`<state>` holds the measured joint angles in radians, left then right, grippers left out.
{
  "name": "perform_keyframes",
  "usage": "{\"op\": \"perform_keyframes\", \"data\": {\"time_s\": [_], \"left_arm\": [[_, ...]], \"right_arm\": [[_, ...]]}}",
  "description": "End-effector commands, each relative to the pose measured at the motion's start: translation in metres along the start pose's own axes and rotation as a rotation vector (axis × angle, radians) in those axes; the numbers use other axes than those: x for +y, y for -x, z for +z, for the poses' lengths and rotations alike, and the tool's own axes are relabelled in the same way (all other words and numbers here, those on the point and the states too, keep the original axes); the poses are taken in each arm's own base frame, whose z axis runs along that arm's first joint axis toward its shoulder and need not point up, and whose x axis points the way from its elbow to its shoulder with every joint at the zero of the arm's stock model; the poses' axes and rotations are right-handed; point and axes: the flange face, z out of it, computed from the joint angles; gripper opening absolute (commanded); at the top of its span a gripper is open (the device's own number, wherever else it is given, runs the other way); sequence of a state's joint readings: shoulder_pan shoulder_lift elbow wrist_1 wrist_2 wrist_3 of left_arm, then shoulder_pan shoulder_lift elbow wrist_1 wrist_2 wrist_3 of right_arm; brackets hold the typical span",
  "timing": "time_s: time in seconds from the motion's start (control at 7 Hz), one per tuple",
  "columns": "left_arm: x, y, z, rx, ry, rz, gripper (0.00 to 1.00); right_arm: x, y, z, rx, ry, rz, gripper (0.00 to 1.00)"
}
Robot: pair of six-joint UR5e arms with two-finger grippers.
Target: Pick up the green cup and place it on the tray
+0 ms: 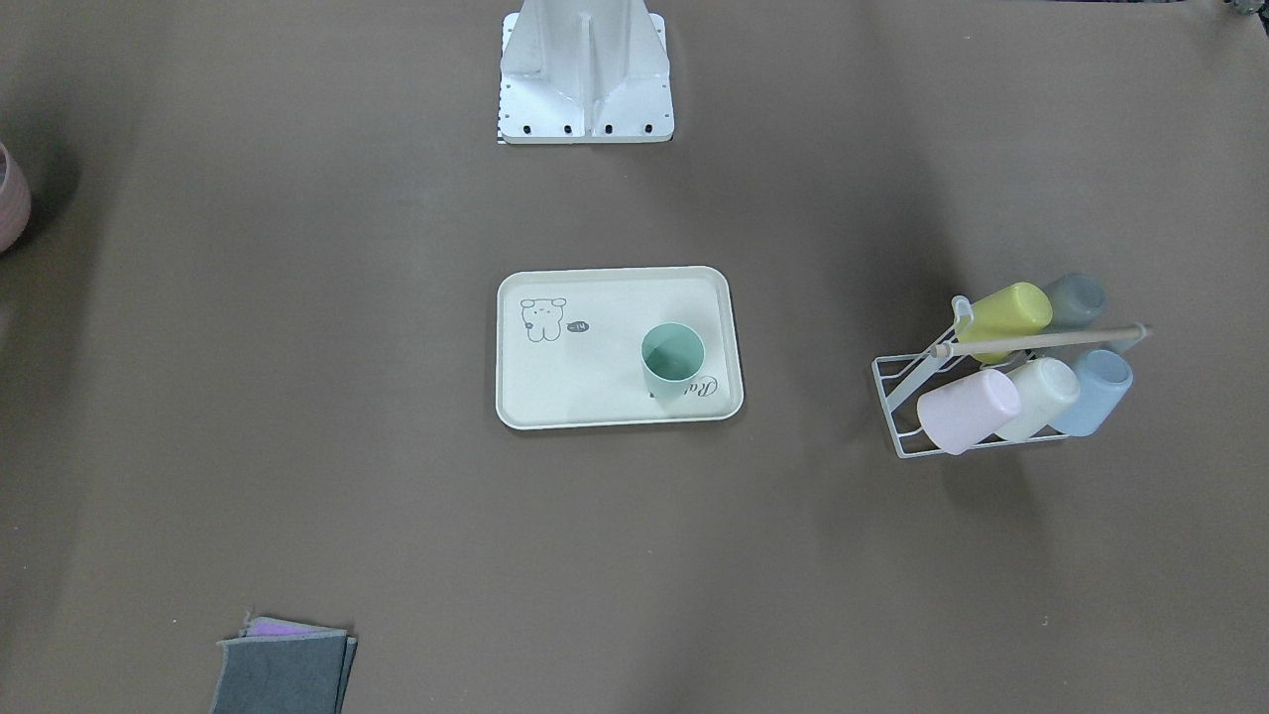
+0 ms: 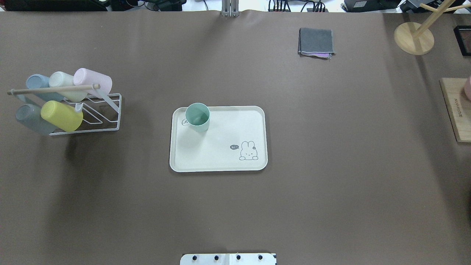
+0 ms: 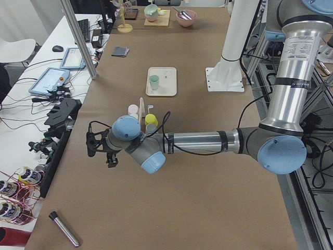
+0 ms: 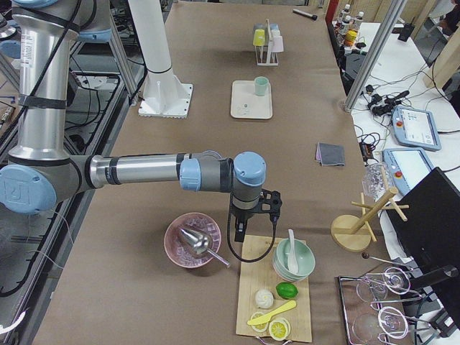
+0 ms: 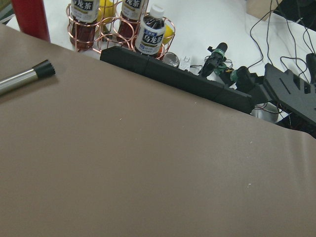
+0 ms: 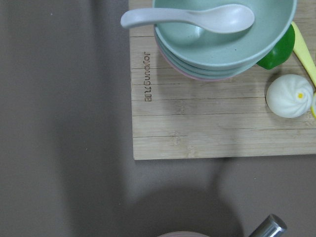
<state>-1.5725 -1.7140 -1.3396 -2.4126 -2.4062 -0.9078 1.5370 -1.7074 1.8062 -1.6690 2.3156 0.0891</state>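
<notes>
The green cup [image 1: 672, 359], upright in a corner of the tray [image 1: 595, 347], looks light, stiff and slick, best pinched across its rim, and the left gripper [image 3: 101, 146] and right gripper [image 4: 253, 210] are both wide open.

A brown table [image 2: 331, 154] carries everything. The tray [image 2: 217, 147], cream and rectangular, lies flat near its middle. Toward the robot's left a white wire rack [image 2: 119, 114] stands on the table, well apart from the tray. On the side far from the robot lies a folded grey cloth [image 2: 316, 40]. At the robot's right end sit a round wooden stand base [image 2: 413, 38], a bamboo board [image 2: 455, 114] and a pink bowl [image 4: 188, 244] just beside the board. A metal tube [image 3: 64, 229] lies at the left end. The white robot base plate [image 1: 587, 109] sits at the robot's edge.
</notes>
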Motion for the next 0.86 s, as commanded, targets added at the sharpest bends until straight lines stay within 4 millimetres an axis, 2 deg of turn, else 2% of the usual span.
{"op": "perform_keyframes", "data": {"time_s": [0.0,0.14,0.43,0.57,0.71], "left_arm": [[0.0039,0.0144,0.0088,-0.015,0.128,-0.117,0.98],[0.0048,0.0123,0.0111,-0.004,0.187,-0.158,0.98],[0.0035,0.0135,0.0142,-0.030,0.196,-0.185,0.98],[0.0026,0.0107,0.0131,-0.028,0.192,-0.173,0.98],[0.0013,0.0076,0.0129,-0.022,0.186,-0.076,0.98]], "right_arm": [[-0.0013,0.0009,-0.0007,-0.001,-0.002,0.000,1.00],[-0.0013,0.0010,-0.0007,-0.002,-0.002,0.000,1.00],[-0.0013,0.0010,-0.0007,-0.002,-0.002,0.000,1.00],[-0.0007,0.0007,-0.0003,-0.004,0.000,0.001,1.00],[-0.0006,0.0007,-0.0002,-0.004,0.000,0.001,1.00]]}}
